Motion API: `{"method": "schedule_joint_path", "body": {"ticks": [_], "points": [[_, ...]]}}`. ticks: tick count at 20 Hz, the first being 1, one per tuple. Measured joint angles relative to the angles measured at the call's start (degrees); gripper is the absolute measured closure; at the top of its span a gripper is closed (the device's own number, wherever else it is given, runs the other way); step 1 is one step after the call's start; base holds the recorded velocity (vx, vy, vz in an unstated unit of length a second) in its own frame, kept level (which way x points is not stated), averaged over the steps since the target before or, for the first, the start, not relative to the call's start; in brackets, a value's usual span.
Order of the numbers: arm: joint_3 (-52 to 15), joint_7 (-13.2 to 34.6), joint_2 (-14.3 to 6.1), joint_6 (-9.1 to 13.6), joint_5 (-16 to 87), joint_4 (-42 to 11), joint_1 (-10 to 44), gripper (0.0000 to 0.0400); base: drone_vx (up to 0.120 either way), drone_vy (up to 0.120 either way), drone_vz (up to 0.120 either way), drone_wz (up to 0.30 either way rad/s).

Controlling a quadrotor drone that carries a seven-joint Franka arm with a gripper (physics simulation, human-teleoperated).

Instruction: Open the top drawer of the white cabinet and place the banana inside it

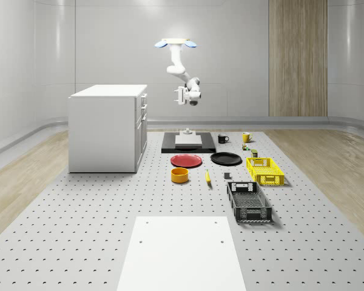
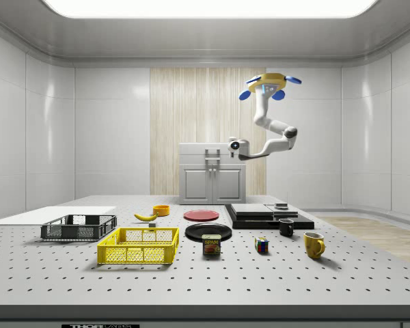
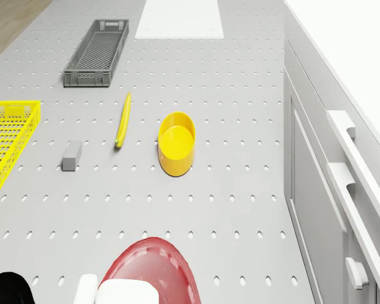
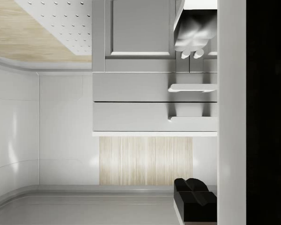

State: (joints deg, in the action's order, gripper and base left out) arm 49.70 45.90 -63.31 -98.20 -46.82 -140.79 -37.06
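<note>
While the white cabinet (image 1: pixel 108 127) stands at the whole-scene view's left with drawers shut, the drone (image 1: pixel 175 43) hovers beside it, gripper (image 1: pixel 181 97) apart from it, finger state indiscernible; banana (image 1: pixel 207 177) lies on the table.

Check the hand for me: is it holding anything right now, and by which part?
Nothing is held. The hand hangs in the air off the white cabinet's drawer side, under the hovering drone. The banana lies on the table.
</note>
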Motion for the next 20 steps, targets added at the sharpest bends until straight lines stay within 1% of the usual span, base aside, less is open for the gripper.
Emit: {"method": "schedule_joint_path", "body": {"ticks": [3,10,17,18,20], "points": [[0.11,0.27,-0.4,-0.34,0.32,-0.05,-0.36,0.0,0.12,-0.013,0.0,0.0],[0.34,0.85,-1.25,-1.06,1.02,-0.16,-1.12,0.0,0.12,-0.12,0.0,0.0],[0.53,1.38,-2.01,-1.69,1.65,-0.26,-1.78,0.0,0.12,0.0,0.0,0.0],[0.48,1.43,-2.11,-1.86,1.67,-0.34,-1.87,0.0,0.08,0.0,0.0,0.0],[0.09,1.46,-2.28,-2.52,1.46,-0.76,-2.07,0.0,0.0,0.0,0.0,0.0]]}}
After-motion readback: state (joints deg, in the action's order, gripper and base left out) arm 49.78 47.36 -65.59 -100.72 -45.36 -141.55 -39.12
